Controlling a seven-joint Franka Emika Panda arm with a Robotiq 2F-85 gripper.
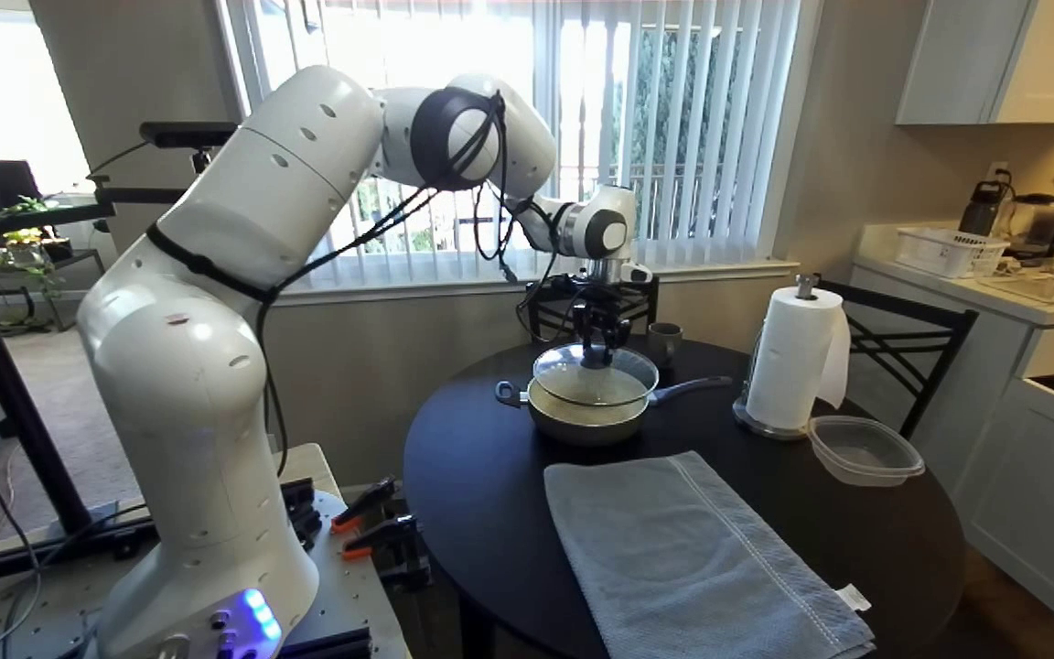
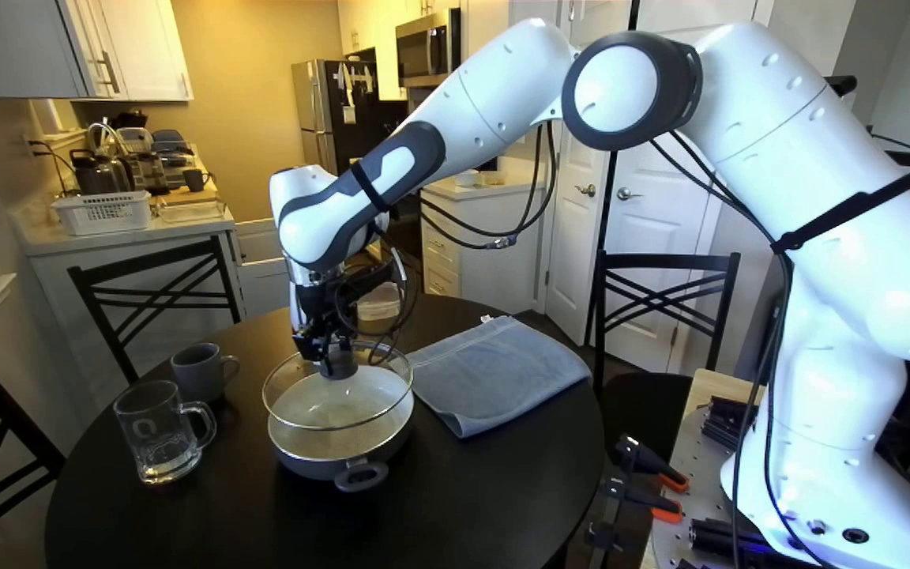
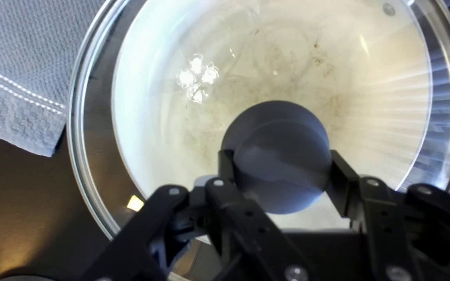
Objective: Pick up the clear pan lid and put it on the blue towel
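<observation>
The clear pan lid [image 1: 565,379] hangs a little above the pan [image 1: 586,430] in both exterior views, roughly level, with a gap between its metal rim and the pan; the lid [image 2: 376,399] and pan [image 2: 305,462] overlap there. My gripper [image 1: 596,352] is above the lid, its two fingers on either side of the dark centre knob. In the wrist view the gripper [image 3: 281,168] is shut on this knob, and the lid [image 3: 248,86] spreads out beyond it. The blue towel [image 1: 673,549] lies flat on the dark table beside the pan; it also shows in an exterior view [image 2: 502,371] and the wrist view [image 3: 22,66].
A paper towel roll [image 1: 792,357] and a clear plastic container [image 1: 865,453] stand on the table near the towel. A grey mug [image 2: 201,371] and a glass mug [image 2: 161,431] stand near the pan. The pan's long handle [image 1: 692,388] points toward the paper roll.
</observation>
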